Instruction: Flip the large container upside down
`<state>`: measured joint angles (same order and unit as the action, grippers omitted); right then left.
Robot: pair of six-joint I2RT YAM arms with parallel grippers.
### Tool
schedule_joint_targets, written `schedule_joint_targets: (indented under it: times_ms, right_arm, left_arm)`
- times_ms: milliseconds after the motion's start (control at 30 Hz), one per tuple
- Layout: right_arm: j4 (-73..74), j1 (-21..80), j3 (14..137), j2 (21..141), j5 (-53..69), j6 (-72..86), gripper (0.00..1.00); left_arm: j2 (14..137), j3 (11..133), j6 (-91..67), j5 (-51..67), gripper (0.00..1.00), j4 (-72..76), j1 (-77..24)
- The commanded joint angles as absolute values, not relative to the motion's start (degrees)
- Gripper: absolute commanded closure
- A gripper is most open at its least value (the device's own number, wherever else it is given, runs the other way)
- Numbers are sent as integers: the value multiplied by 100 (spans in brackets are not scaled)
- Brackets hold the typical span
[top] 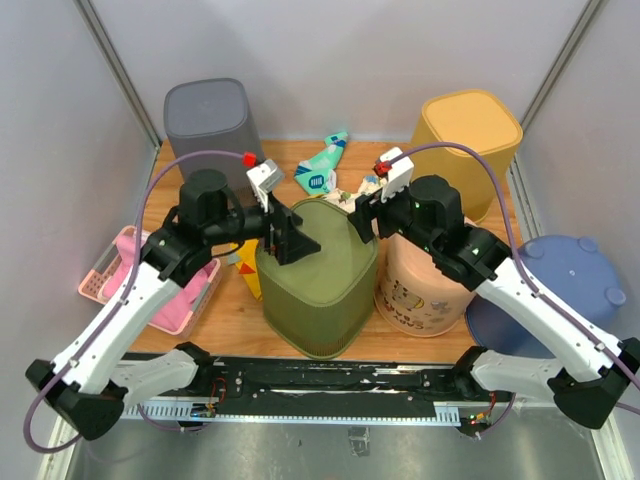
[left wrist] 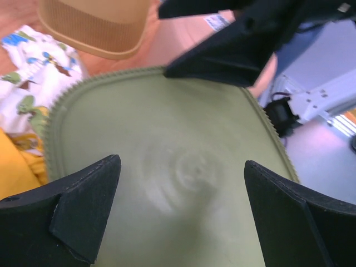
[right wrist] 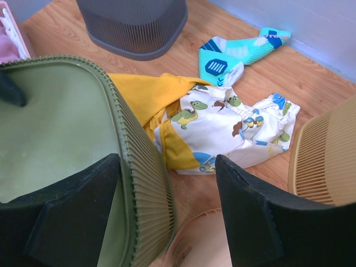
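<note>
Container: the large green container [top: 318, 290] stands mid-desk [top: 235, 330], just beside the peach tub [top: 420, 290], flat face up.
Handling: judged light, with stiff ribbed plastic walls and a smooth face that offers no hold.
Hold point: the ribbed wall at the edge, on opposite sides.
Left fingers [left wrist: 83, 211]: spread open above the face, holding nothing.
Right fingers [right wrist: 261, 217]: spread, straddling the right edge, not closed on it.

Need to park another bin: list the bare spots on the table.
Free: the near strip between pink basket and green container; the back strip between grey bin and teal sock. Crowded: clothes pile behind the green container, peach bucket beside its right.
</note>
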<state>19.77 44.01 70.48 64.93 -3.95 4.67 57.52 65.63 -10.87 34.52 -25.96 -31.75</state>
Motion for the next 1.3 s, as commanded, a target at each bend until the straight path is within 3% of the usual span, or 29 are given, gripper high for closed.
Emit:
schedule_joint_targets:
  times_ms: [0,300,500,633,900,1067,1267]
  right_arm:
    - [2615,4429,6586,6800,-1002,451,30]
    - [2604,4424,7476,6819,-1068,370,22]
    - [2739,4203,8494,6586,-2377,107,19]
    - [2695,3513,8799,6400,-3099,-41,19]
    - [3756,1250,9458,6587,-3011,804,19]
    - [3974,1126,9506,6612,-3406,1051,19]
    - [3990,1130,9387,6555,-3291,1184,18]
  left_arm:
    - [6598,6838,-574,2764,1,-3180,-3157]
    - [6823,7948,-435,2699,1,-3618,-3076]
    - [6346,8430,-793,2352,1,-3657,-3076]
    - [6067,8544,-1312,1441,1,-3363,-3077]
    - [5944,8898,-2024,-741,1,-3457,-3077]
    - [5882,8875,-2347,-1852,1,-3577,-3076]
    - [5494,8432,-2416,-2269,1,-3174,-3083]
